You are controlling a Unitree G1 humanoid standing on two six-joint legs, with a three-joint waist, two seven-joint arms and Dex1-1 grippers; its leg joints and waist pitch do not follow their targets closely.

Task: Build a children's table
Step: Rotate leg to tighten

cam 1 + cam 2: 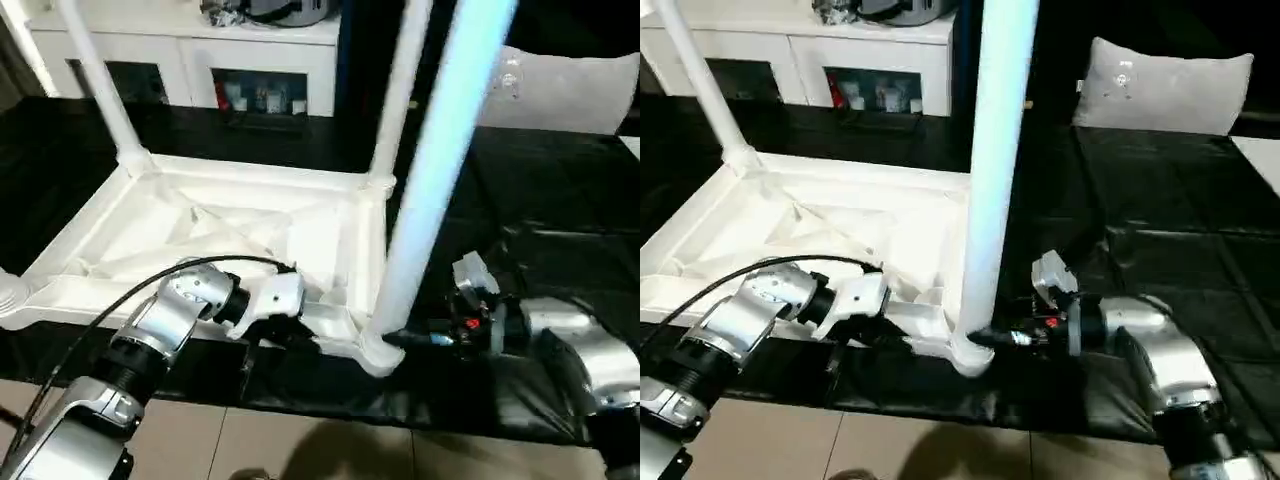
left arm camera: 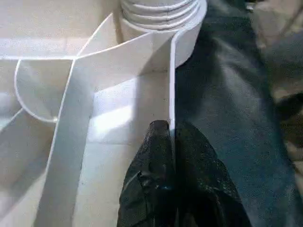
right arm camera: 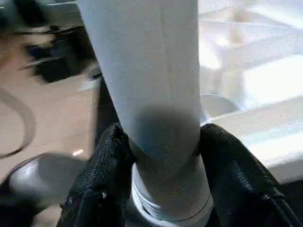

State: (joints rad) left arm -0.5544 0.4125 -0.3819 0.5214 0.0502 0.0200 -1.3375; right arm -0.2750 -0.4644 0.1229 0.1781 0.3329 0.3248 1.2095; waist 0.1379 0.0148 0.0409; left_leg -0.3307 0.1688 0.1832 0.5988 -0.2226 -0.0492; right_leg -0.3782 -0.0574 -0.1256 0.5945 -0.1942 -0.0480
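Tabletop (image 1: 230,235), white and ribbed, lies upside down on the black-covered work surface (image 1: 560,210) in the left eye view, with legs standing in its two far corners (image 1: 100,75) (image 1: 400,90) and a third leg (image 1: 440,170) rising from the near right socket. Behind stands a white cabinet (image 1: 190,55) with small items on its open shelves; tan floor (image 1: 300,445) runs along the near edge.

From the right eye, a grey cushion (image 1: 1160,85) rests on the black cover beyond the right arm, whose right gripper (image 1: 1015,338) meets the near leg at its base.

At the left wrist, the left gripper (image 2: 170,142) has its black fingers pinched tight on the tabletop's thin rim wall, near the threaded socket (image 2: 161,12).

At the right wrist, the two fingers (image 3: 102,175) clasp the leg's foot from either side, just above its threaded end.
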